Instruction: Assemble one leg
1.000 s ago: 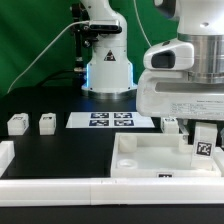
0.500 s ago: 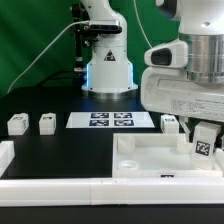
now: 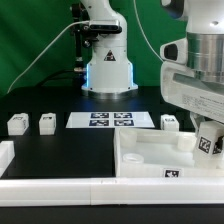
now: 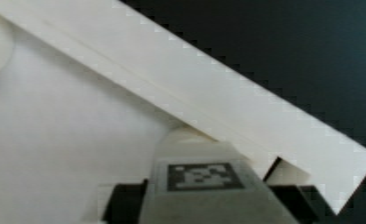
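My gripper [image 3: 206, 146] is shut on a leg [image 3: 208, 142], a small white block with a black-and-white tag, at the exterior view's right. It holds the leg over the right edge of the white tabletop piece [image 3: 150, 156], which lies flat with round corner sockets. In the wrist view the leg [image 4: 201, 172] sits between my dark fingers [image 4: 127, 200], with the tabletop piece [image 4: 73, 130] below it. I cannot tell whether the leg touches the tabletop. Three more legs lie on the black table: two at the left [image 3: 17, 124] [image 3: 46, 122] and one behind the tabletop [image 3: 170, 122].
The marker board [image 3: 110, 120] lies at the middle back of the table. A long white border rail [image 3: 60, 190] runs along the front edge, with another piece [image 3: 5, 155] at the left. The robot's white base [image 3: 108, 70] stands behind.
My gripper has turned with the leg in it, nearly in place at the tabletop's right edge. The other legs have not moved.
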`<action>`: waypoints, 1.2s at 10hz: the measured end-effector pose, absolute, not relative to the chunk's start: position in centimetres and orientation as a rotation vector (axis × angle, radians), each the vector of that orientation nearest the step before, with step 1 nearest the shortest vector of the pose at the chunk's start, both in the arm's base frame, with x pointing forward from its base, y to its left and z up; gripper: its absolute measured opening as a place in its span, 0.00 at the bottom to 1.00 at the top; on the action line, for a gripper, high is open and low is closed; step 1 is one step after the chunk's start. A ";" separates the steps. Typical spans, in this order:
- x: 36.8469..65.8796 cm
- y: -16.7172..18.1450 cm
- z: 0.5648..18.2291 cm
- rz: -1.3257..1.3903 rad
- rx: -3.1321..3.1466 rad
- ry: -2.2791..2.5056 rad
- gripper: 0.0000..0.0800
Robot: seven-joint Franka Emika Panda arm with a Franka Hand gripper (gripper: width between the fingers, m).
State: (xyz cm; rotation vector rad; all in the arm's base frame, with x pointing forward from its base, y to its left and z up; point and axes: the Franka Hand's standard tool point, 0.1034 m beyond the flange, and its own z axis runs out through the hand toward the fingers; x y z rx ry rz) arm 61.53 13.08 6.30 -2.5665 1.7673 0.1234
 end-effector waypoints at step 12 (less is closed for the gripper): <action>61.3 13.0 6.1 0.132 -2.587 1.734 0.81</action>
